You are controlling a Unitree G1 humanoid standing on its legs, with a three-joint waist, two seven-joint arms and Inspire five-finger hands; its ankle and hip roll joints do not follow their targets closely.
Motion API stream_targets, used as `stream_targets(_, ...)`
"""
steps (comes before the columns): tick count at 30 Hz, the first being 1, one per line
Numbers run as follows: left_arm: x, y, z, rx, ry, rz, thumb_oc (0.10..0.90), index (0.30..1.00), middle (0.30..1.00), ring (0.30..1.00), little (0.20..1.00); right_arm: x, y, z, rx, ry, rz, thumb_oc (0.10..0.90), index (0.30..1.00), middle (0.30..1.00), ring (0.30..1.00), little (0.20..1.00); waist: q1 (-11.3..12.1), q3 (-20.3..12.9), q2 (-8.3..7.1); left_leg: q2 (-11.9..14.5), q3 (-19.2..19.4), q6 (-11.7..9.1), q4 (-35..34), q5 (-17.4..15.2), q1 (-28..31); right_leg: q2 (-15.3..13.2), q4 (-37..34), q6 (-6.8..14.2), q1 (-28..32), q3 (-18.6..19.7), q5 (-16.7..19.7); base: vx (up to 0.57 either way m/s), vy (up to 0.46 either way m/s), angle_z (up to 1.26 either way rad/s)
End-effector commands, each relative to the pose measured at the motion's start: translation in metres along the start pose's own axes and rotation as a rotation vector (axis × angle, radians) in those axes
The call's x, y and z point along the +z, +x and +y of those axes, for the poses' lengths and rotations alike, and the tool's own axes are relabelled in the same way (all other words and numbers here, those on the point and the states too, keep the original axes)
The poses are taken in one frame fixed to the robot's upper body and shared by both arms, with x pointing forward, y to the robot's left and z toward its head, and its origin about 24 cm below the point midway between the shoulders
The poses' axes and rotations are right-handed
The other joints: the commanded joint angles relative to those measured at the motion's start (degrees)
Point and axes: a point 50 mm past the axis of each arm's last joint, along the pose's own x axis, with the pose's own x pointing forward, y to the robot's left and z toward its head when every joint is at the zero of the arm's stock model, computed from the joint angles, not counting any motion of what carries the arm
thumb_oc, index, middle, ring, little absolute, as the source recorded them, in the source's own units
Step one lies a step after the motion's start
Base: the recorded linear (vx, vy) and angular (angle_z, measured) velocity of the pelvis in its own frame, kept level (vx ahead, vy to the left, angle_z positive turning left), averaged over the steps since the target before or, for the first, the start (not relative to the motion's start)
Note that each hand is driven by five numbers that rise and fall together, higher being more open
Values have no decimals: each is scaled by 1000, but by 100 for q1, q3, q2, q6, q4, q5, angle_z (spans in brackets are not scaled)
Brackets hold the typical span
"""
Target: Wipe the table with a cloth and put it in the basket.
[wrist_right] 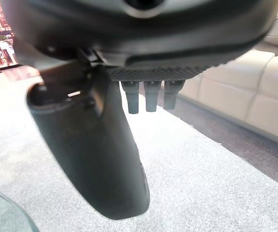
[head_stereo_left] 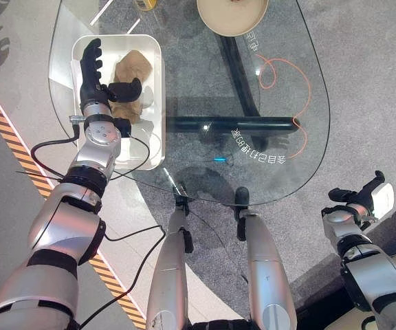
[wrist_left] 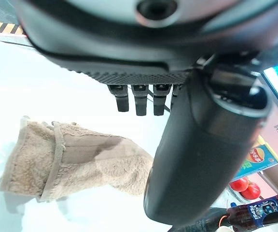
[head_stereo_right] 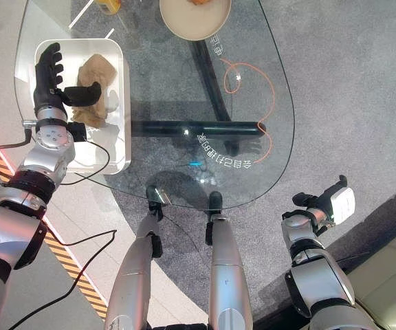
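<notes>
A tan fluffy cloth point(head_stereo_left: 132, 74) lies crumpled inside the white rectangular basket point(head_stereo_left: 155, 103) on the left part of the glass table point(head_stereo_left: 280, 124). My left hand point(head_stereo_left: 93, 77) hovers over the basket with its fingers straight and its thumb spread toward the cloth, holding nothing. In the left wrist view the cloth point(wrist_left: 66, 164) lies on the basket's white floor past the thumb point(wrist_left: 201, 154), apart from the fingers. My right hand point(head_stereo_left: 363, 199) hangs open off the table's near right side, above grey carpet point(wrist_right: 216, 193).
A round beige dish point(head_stereo_left: 232, 15) stands at the table's far edge. An orange printed line loops across the glass beside the dark table leg point(head_stereo_left: 232, 125). A striped hazard line point(head_stereo_left: 19, 148) runs along the floor at the left. A cream sofa point(wrist_right: 269, 96) stands near my right hand.
</notes>
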Motion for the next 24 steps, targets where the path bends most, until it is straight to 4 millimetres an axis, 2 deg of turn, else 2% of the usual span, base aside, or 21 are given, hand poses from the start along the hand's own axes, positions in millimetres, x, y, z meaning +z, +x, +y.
stream_targets(1,52,21,38,128,-27,-184,800,900,900,900,900,-9,9,-17,-85,-33,-1,800,900,900,900,900,53,-164,-213,-153,180,38,1083,-1236,-38,274,-972,190,192,-25,511,0,0,0)
stream_targets(13,53,22,39,133,-40,-184,800,900,900,900,900,-10,7,-15,-80,-32,-3,800,900,900,900,900,51,-164,-225,-163,161,41,1043,-1219,-12,290,-1024,192,225,-11,538,0,0,0)
stream_targets(18,58,20,42,137,-124,-222,800,900,900,900,900,-18,3,-11,-44,-33,17,800,900,900,900,900,81,-164,-223,-197,103,66,1007,-1256,125,309,-1072,202,343,28,546,-10,-37,0)
stream_targets(22,47,14,46,115,-165,-231,800,900,900,900,900,-31,-3,-5,22,-31,56,800,900,900,900,900,137,-164,-232,-219,63,63,822,-1238,454,285,-1308,258,645,37,634,-19,-55,2)
stream_targets(24,35,10,52,117,-192,-212,800,900,900,900,900,-40,-7,-3,62,-32,87,800,900,900,900,900,176,-164,-236,-213,71,40,621,-1163,734,238,-1536,313,921,24,736,-30,-38,0)
